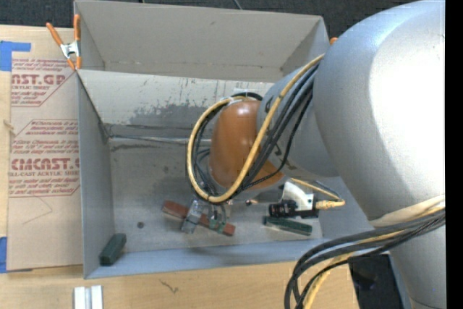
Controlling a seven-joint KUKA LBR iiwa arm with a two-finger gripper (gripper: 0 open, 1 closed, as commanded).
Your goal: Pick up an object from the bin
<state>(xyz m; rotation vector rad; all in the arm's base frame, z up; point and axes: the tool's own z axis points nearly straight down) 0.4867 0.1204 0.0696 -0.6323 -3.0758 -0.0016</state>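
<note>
My gripper [194,217] is down at the bin floor near the front, under the orange dome. It sits over the middle of a thin stick-like thing [173,209] with reddish-brown ends and a green patch near its right end, lying slantwise on the floor. The gripper's grey body hides the stick's middle. A dark green block [112,248] lies apart in the front left corner.
To the gripper's right lie a flat green strip [288,226], a small black piece [283,210] and a white piece [295,192] with a yellow cable. The arm's large body covers the bin's right side, with cables looping round the dome.
</note>
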